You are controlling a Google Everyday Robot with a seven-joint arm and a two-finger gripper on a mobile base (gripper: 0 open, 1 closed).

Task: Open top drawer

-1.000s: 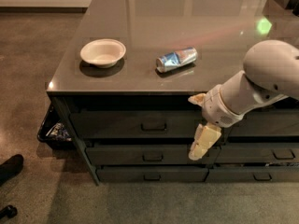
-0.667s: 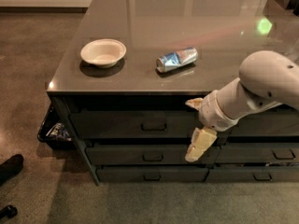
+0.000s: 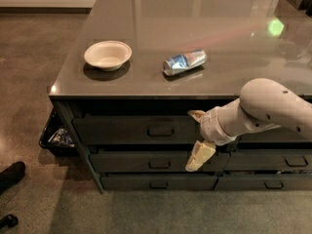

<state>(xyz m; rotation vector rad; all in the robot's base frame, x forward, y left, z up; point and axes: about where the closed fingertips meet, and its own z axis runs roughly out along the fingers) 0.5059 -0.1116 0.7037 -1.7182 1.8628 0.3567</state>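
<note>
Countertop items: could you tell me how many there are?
2: a white bowl at left, a crushed can near centre; the countertop is cropped at right. The gripper hangs before the top drawer.

A bowl (image 3: 107,55) sits left of a can (image 3: 185,62) lying on the counter (image 3: 146,13). Below, the gripper (image 3: 193,140) hangs before the top drawer (image 3: 112,129), just right of its handle (image 3: 160,130). What may be a bin (image 3: 55,136) stands on the floor at the counter's left.

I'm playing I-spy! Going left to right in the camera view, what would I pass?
Black bin beside the cabinet → white bowl → top drawer handle → gripper, in front of the drawers just right of that handle → green light spot.
</note>
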